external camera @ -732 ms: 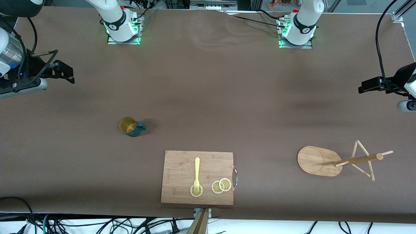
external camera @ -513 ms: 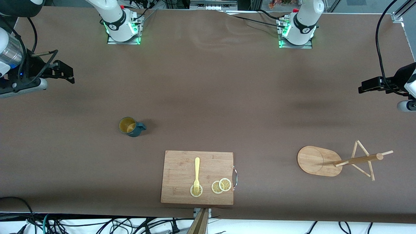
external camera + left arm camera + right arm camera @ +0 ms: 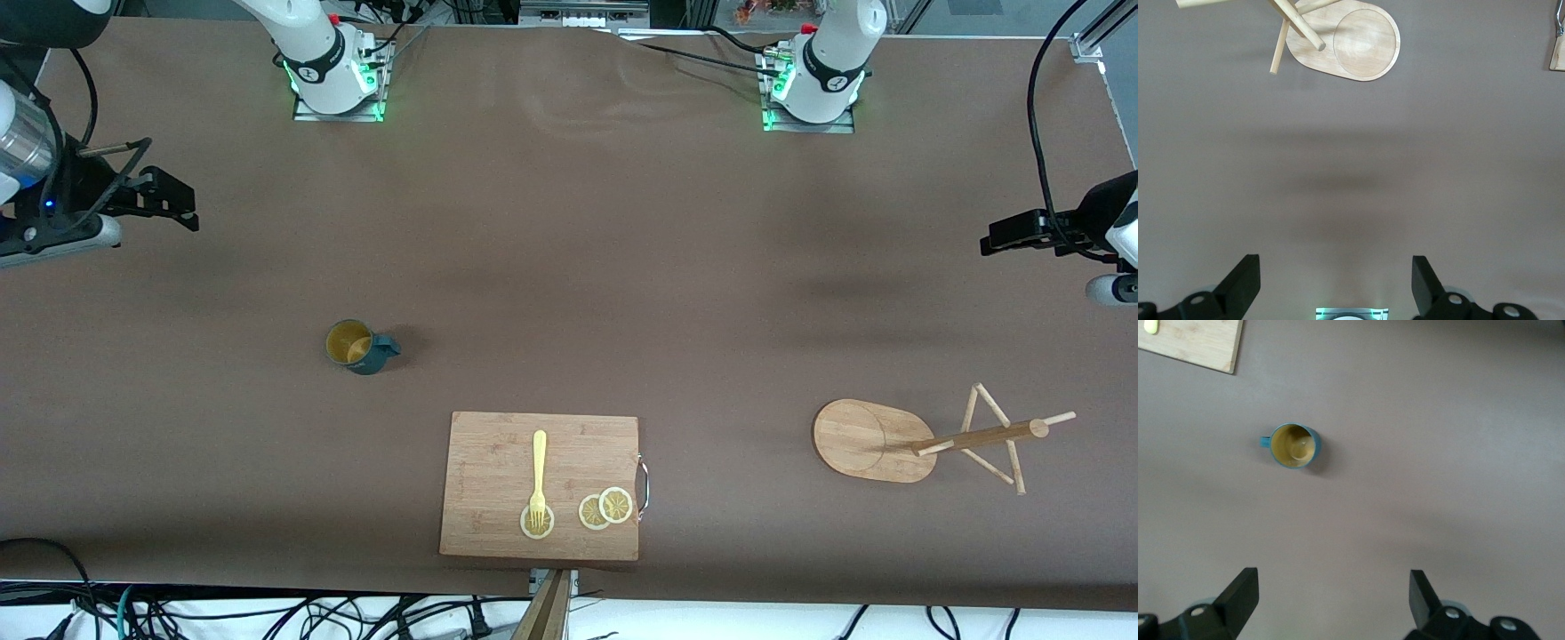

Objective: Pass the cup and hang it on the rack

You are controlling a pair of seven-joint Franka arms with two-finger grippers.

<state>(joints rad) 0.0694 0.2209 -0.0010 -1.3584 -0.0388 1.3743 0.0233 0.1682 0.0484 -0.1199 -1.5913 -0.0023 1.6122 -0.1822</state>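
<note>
The cup point(image 3: 359, 346), a dark teal mug with a yellowish inside, stands upright on the brown desk point(image 3: 569, 267) toward the right arm's end, its handle pointing toward the left arm's end; pale lettering on its outer wall is too small to read. The rack point(image 3: 876, 441), a light wooden mug tree with an oval base, stands toward the left arm's end of the desk. Between them, nearer the front camera, lies a bamboo cutting board point(image 3: 498, 453) carrying a yellow fork point(image 3: 539, 476) and three lemon slices point(image 3: 605, 508), the fork's tines resting on one slice. The right hand point(image 3: 173, 206) hangs over its end of the desk, fingers spread wide and empty. The left hand point(image 3: 1009, 233) waits over its end, likewise wide open and holding nothing.
</note>
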